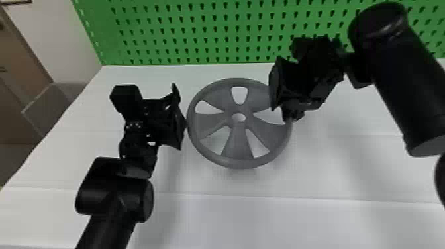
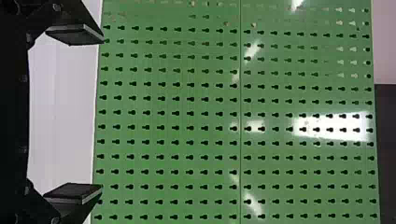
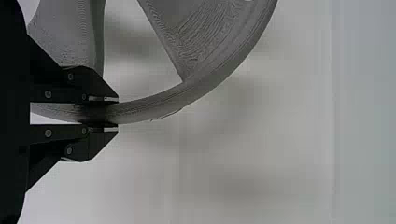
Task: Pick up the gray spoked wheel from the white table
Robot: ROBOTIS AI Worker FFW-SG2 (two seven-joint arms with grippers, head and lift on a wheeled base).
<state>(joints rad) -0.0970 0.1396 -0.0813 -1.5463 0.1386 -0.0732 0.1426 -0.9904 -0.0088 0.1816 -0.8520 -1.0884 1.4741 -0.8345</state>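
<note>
Toward the left edge of the white table, the left gripper has its fingers spread beside the gray spoked wheel. The wheel hangs above the tabletop, its right rim pinched by the right gripper. Beyond the far edge stands a green pegboard.

Grey all over the wheel, fine ridged lines across it, black on both arms, white on the table, and green with rows of dark holes on the pegboard!
</note>
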